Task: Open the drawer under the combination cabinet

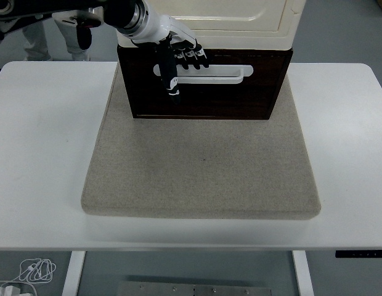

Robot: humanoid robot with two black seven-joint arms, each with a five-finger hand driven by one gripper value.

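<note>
Left hand point(177, 58) at the drawer point(203, 86) front, fingers open at the left end of the white handle point(209, 73), one finger pointing down past it; firm grasp cannot be confirmed. Dark drawer sits closed beneath the cream cabinet point(240, 24), on a grey mat point(200, 166) on the white table point(43, 142).

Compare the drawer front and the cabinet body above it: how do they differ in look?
The drawer is dark brown wood; the cabinet above is cream. The drawer carries a white bar handle, with the left hand at its left end; the cabinet shows only a framed panel and no handle. Both are about equally wide and stand on the beige mat.
</note>
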